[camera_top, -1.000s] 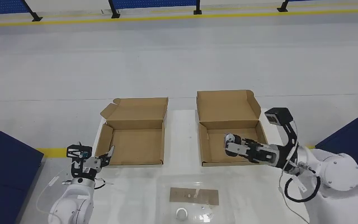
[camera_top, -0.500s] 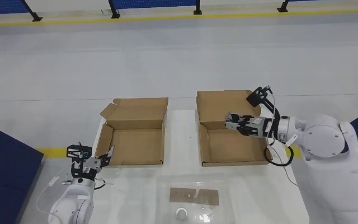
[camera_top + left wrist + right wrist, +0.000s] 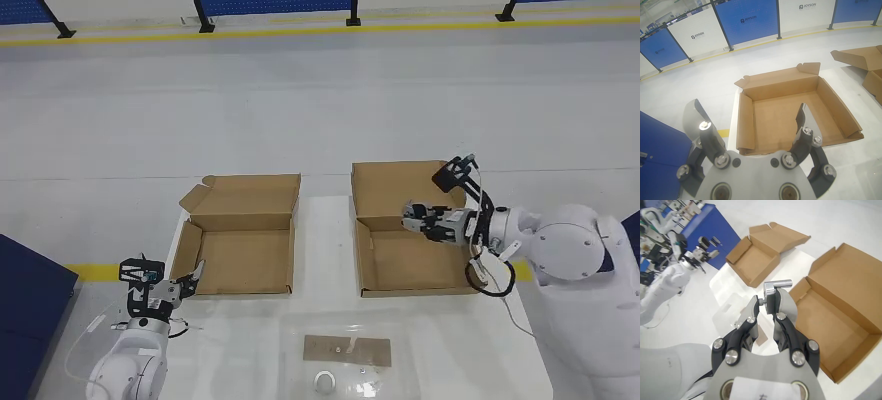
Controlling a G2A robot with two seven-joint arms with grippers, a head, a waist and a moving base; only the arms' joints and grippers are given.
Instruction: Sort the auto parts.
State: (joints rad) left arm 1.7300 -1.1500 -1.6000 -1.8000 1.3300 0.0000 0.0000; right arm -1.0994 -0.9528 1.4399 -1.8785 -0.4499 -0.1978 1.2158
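Note:
My right gripper is shut on a silver metal part, a flat block with a short round bar across its top. In the top view the right gripper hangs over the far left part of the right cardboard box. The left cardboard box lies open and bare inside. My left gripper stands open with nothing between its fingers, at the near left corner of the left box; in the top view the left gripper sits beside that box's left wall.
A flat brown card lies under clear plastic at the table's front, with a small white ring-shaped part just in front of it. A blue cabinet stands left of the table. Both box lids are folded back.
The right arm swung round and carried the metal part from the near middle of the right box to its far left part. The left arm has kept still.

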